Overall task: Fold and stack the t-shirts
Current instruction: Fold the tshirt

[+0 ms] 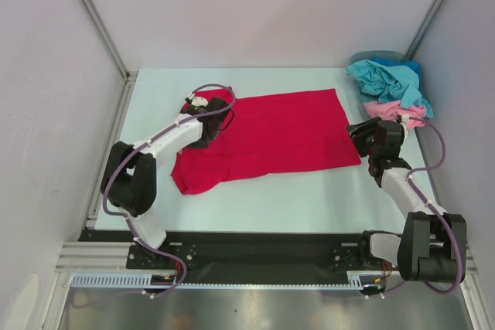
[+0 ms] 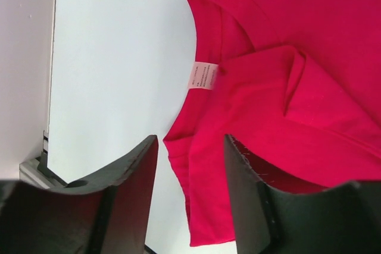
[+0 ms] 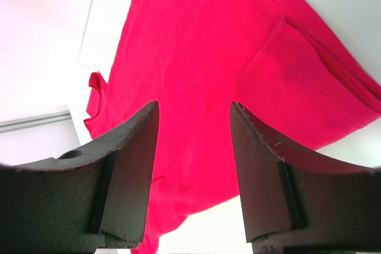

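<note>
Red t-shirt (image 1: 271, 133) flat on the table (image 1: 309, 191), long axis left-right.
We see the left gripper (image 2: 190, 142) over its collar end, the right gripper (image 3: 194, 108) at its hem end; both jaws apart, holding nothing.

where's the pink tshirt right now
In the top external view the pink t-shirt lies at the far right of the table, tucked under the crumpled teal-blue t-shirt and just beyond the right end effector.

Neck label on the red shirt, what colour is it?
The label is white, clearest in the left wrist view.
</note>
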Motion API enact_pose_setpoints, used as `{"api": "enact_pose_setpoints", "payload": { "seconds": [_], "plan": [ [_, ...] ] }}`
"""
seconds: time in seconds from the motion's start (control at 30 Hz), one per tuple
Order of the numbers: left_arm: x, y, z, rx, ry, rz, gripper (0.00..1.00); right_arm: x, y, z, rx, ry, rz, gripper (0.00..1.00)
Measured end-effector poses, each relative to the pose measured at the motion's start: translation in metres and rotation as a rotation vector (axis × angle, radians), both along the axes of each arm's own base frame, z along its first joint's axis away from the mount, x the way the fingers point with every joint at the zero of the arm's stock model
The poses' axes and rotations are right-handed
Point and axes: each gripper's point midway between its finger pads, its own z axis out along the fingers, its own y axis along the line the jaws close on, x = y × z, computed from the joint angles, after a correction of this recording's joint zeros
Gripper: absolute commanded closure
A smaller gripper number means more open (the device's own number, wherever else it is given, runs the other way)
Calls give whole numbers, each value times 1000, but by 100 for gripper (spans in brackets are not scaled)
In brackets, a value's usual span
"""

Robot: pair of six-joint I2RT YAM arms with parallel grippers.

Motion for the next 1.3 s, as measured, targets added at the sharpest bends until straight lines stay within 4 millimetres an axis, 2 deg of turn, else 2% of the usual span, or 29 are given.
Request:
{"api": "enact_pose_setpoints", "payload": {
  "seconds": [0.27, 0.43, 0.53, 0.7, 0.87, 0.97, 1.03, 1.13, 1.3],
  "plan": [
    [2, -2, 2, -23, -2, 2, 44, 2, 4, -3, 1, 6, 10, 44],
    [25, -18, 25, -113, -66, -18, 43, 21, 12, -6, 4, 43, 36, 43],
    [45, -35, 34, -221, -107, -58, 43, 52, 20, 6, 7, 45, 58, 43],
    [72, -59, 32, -485, -122, -143, 44, 106, 46, 36, -4, 17, 111, 41],
    [105, -64, 30, -687, -149, -168, 44, 165, 72, 44, -75, 62, 183, 39],
    [127, -63, 22, -762, -148, -171, 44, 198, 78, 29, -141, 119, 220, 39],
    [141, -62, 17, -793, -148, -166, 44, 208, 74, 13, -174, 170, 233, 39],
    [167, -55, 8, -833, -155, -139, 44, 209, 61, -20, -204, 273, 241, 39],
    [196, -18, -14, -817, -164, -27, 43, 197, 21, -65, -240, 423, 206, 39]
  ]
}}
